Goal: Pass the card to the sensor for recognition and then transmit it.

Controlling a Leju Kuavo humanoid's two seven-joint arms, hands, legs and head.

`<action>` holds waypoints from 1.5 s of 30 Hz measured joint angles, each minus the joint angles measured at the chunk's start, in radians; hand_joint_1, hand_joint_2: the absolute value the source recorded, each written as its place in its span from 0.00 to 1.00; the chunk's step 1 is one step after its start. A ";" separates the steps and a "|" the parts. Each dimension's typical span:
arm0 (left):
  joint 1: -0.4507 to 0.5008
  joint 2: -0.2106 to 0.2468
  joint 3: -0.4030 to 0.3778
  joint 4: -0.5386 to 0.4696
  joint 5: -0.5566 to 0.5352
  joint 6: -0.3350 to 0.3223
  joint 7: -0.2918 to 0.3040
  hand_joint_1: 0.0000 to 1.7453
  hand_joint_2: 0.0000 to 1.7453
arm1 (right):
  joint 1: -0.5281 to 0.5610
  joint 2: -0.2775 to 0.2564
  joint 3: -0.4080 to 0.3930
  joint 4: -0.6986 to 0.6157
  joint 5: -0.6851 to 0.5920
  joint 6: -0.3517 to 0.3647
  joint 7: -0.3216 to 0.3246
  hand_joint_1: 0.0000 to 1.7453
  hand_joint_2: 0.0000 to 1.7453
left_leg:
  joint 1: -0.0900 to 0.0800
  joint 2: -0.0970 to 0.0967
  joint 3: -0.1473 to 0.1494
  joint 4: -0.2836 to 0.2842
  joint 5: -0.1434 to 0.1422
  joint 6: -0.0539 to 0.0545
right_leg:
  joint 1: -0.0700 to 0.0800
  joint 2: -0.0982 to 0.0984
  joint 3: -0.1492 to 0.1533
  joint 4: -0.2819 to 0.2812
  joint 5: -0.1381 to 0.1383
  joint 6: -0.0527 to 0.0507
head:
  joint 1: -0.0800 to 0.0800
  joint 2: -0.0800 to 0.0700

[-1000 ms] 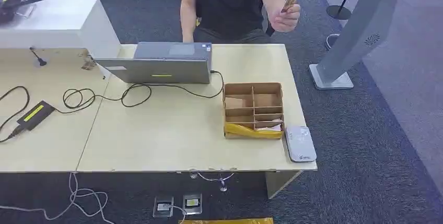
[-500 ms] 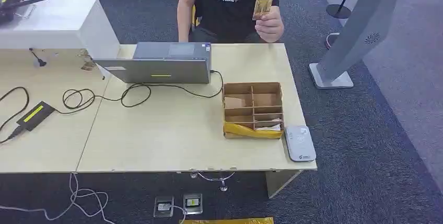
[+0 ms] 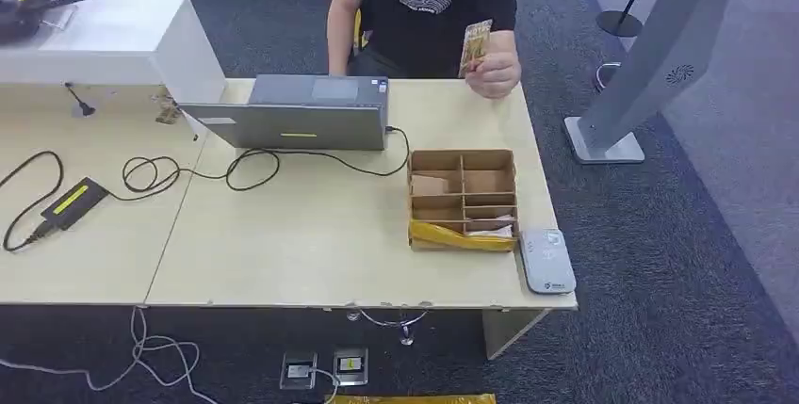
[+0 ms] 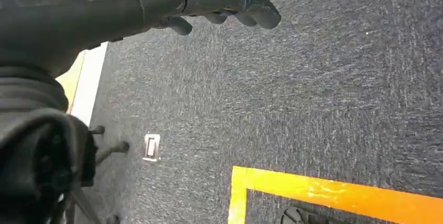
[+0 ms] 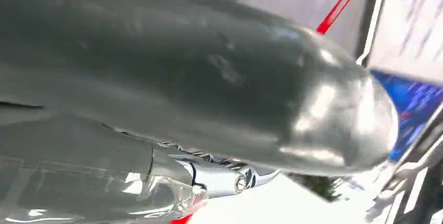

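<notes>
A person behind the table holds a yellow-brown card [image 3: 475, 46] upright in one hand [image 3: 497, 72], above the table's far right edge. The white card sensor [image 3: 546, 260] lies flat at the table's front right corner, next to a cardboard divider box [image 3: 462, 199]. My left hand [image 4: 230, 4] hangs over the dark carpet in the left wrist view, fingers loosely extended and holding nothing. In the right wrist view my right hand [image 5: 219, 93] appears as a large grey thumb very close to the lens; other fingers show below it.
A grey laptop [image 3: 297, 117] stands at the back of the light wooden table [image 3: 301, 244], with black cables and a power adapter [image 3: 73, 202] to its left. A white box [image 3: 113, 41] sits at the far left. A grey kiosk stand [image 3: 650, 56] rises on the right.
The person has brought the card down and inward, from raised at the right to just above the table's far edge. The whole head view has shifted slightly.
</notes>
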 joint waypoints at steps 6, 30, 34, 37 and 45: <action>0.002 0.000 0.000 0.000 0.003 0.000 -0.002 0.00 0.00 | -0.012 -0.030 0.089 -0.068 -0.001 0.000 -0.003 0.00 0.00 | 0.000 -0.001 -0.001 0.000 0.000 0.000 | 0.000 0.000 -0.001 0.000 0.000 0.000 | -0.001 0.000; -0.002 0.013 -0.020 -0.009 0.108 -0.014 -0.023 0.00 0.00 | -0.594 -0.047 1.056 0.033 -0.034 0.379 -0.114 0.00 1.00 | 0.004 -0.007 -0.007 0.000 0.005 -0.003 | 0.004 -0.006 -0.004 0.000 0.001 -0.001 | -0.001 0.000; -0.002 0.021 -0.038 -0.011 0.118 -0.032 -0.023 0.00 0.00 | -0.639 -0.028 1.179 0.071 0.140 0.454 -0.026 0.00 1.00 | 0.004 -0.007 -0.008 0.000 0.005 -0.003 | 0.004 -0.006 -0.005 0.000 0.001 -0.001 | 0.000 0.000; -0.002 0.028 -0.055 -0.014 0.121 -0.040 -0.023 0.00 0.00 | -0.661 -0.019 1.240 0.088 0.219 0.518 0.020 0.00 1.00 | 0.004 -0.006 -0.008 0.000 0.005 -0.003 | 0.004 -0.005 -0.005 0.000 0.001 -0.001 | 0.000 0.000; 0.000 0.045 -0.104 -0.020 0.124 -0.054 -0.023 0.00 0.00 | -0.669 -0.009 1.314 0.106 0.360 0.602 0.100 0.00 1.00 | 0.004 -0.005 -0.008 0.000 0.005 -0.003 | 0.004 -0.004 -0.006 0.000 0.001 -0.001 | 0.000 0.000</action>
